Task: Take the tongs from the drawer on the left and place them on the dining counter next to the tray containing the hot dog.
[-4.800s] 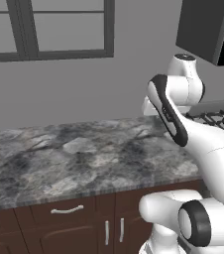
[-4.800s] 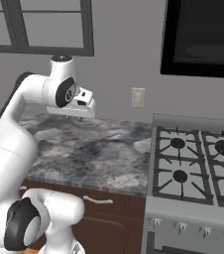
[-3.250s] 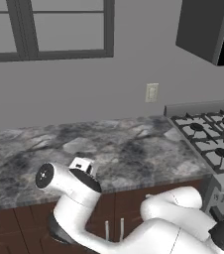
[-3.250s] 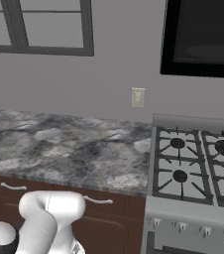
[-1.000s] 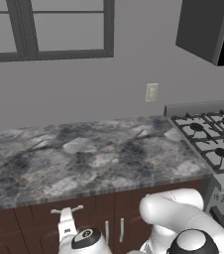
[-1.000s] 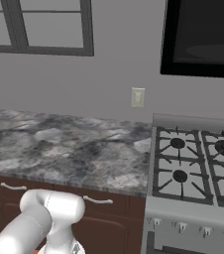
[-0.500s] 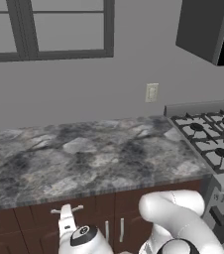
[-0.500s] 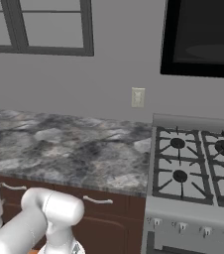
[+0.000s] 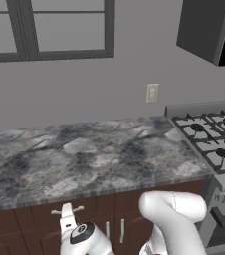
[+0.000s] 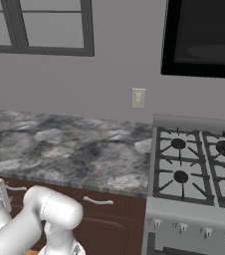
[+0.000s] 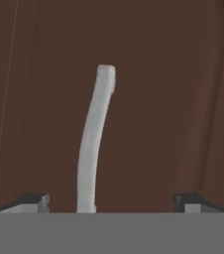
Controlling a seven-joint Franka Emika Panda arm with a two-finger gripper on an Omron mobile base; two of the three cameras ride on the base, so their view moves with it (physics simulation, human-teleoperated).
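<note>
In the hand view, the gripper (image 11: 109, 201) is held with its two fingertips (image 11: 33, 200) wide apart, and nothing is clamped between them. The curved silver handle (image 11: 93, 144) of the drawer (image 11: 148, 99) is seen between the tips, nearer to the left one (it cannot be told whether it is touched). In the left base view, the hand is placed low before the dark wood front under the marbled counter (image 9: 84, 159), right at the handle. A stove (image 10: 194, 164) is seen to the right.
</note>
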